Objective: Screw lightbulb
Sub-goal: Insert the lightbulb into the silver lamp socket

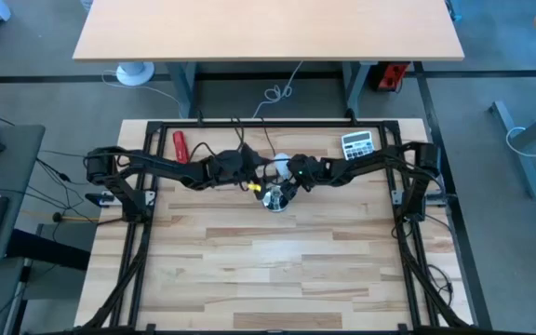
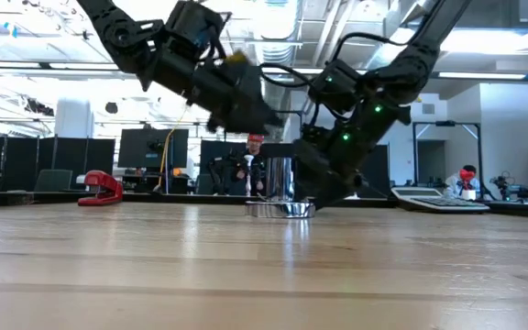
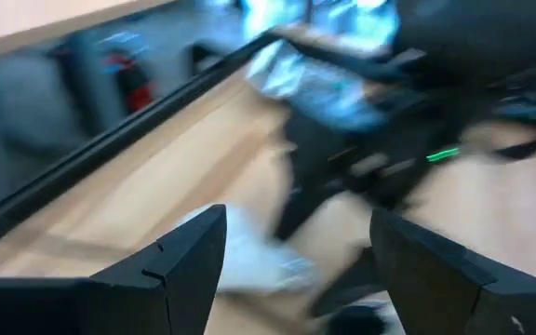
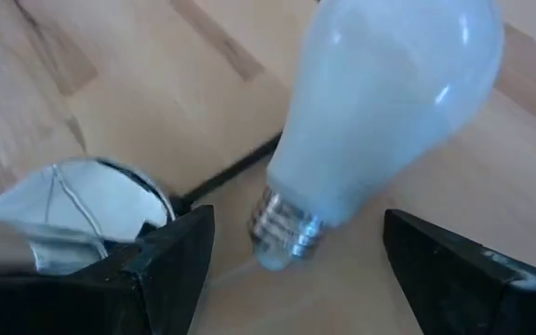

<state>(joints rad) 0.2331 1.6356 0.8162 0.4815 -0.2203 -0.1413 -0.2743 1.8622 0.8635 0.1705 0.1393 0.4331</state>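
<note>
The white lightbulb [image 4: 380,112] shows in the right wrist view, its silvery screw base [image 4: 287,233] toward the camera. It seems to lie on its side on the wooden table. My right gripper [image 4: 296,256] is open, one finger on each side of the base with a gap at both sides. The shiny metal socket [image 1: 275,197] with its black cord [image 4: 231,172] stands just beside it, near the table's far middle. My left gripper [image 3: 296,247] is open and close by, facing the right arm. The view past it is blurred.
A red stapler [image 1: 181,144] lies at the far left and a calculator [image 1: 357,142] at the far right. Black frame rails [image 1: 249,123] run round the table. The near half of the wooden table [image 1: 277,270] holds nothing in view.
</note>
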